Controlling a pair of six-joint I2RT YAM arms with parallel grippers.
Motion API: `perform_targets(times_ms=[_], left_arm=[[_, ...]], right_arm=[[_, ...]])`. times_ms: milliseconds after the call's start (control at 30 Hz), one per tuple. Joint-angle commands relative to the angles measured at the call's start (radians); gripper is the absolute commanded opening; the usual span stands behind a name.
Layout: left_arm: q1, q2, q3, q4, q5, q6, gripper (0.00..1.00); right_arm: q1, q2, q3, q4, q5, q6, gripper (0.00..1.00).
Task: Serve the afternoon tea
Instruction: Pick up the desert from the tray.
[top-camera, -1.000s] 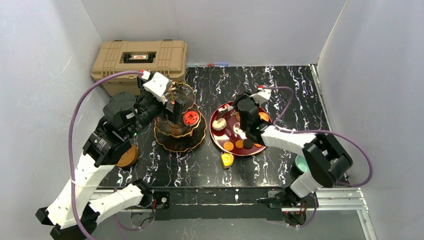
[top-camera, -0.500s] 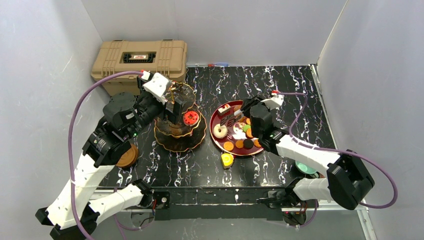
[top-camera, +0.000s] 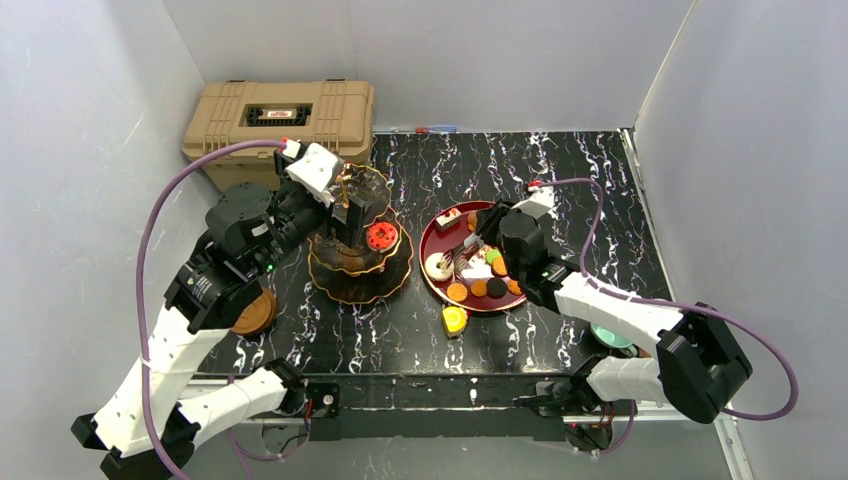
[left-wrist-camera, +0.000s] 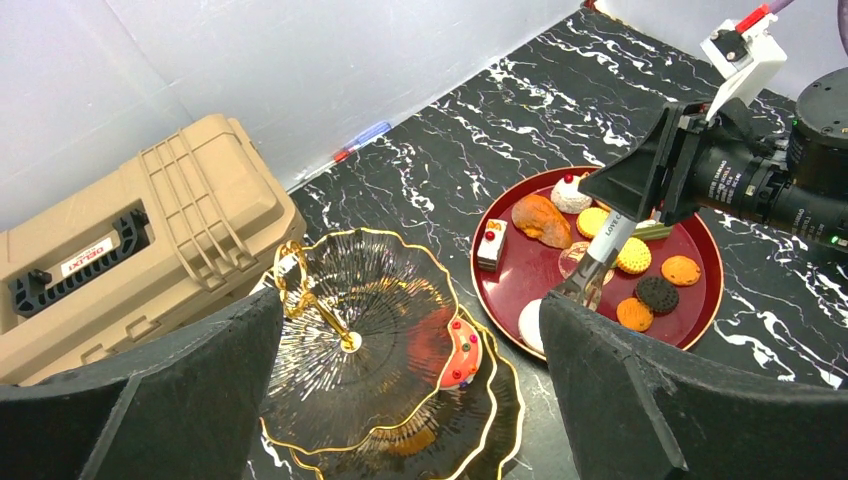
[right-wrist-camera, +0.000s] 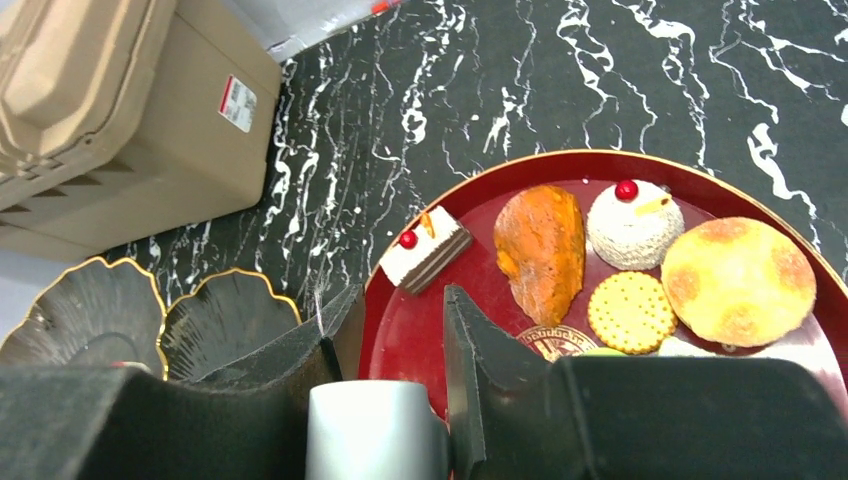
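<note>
The dark three-tier stand (top-camera: 358, 262) with gold rims stands left of centre, and a red donut (top-camera: 380, 236) lies on a tier (left-wrist-camera: 460, 352). My left gripper (top-camera: 349, 214) hovers open over the stand (left-wrist-camera: 380, 330), nothing between its fingers (left-wrist-camera: 640, 390). A red tray (top-camera: 430, 275) holds the sweets: a cake slice (right-wrist-camera: 425, 250), an orange pastry (right-wrist-camera: 540, 245), a cherry-topped cake (right-wrist-camera: 633, 222) and biscuits (right-wrist-camera: 630, 312). Above the tray, my right gripper (top-camera: 478, 240) is shut on a silver utensil (left-wrist-camera: 600, 262), whose handle shows between the jaws (right-wrist-camera: 375, 430).
A tan plastic case (top-camera: 280, 115) sits at the back left beside the stand. One yellow sweet (top-camera: 455, 320) lies on the marble table in front of the tray. A brown saucer (top-camera: 255, 312) is under the left arm, and a teal cup (top-camera: 603, 334) is under the right arm.
The right arm has swung its elbow out to the right and its wrist has shifted right over the tray, still holding the utensil. The left arm has not moved.
</note>
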Motion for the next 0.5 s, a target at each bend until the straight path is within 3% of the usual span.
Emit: perform_targets(times_ms=[0,167,467], left_arm=[[0.006,-0.003,0.037,-0.002,0.002,0.005,0.98],[0.006,0.000,0.033,0.002,0.009,0.003,0.98],[0.007,0.011,0.049,-0.002,0.013,0.004,0.98]], right_arm=[[-0.009,-0.040,-0.020,-0.020,0.024,0.003,0.33],[-0.032,-0.059,-0.057,-0.023,0.053,0.028,0.41],[-0.150,-0.015,-0.143,0.090,-0.153,0.154,0.47]])
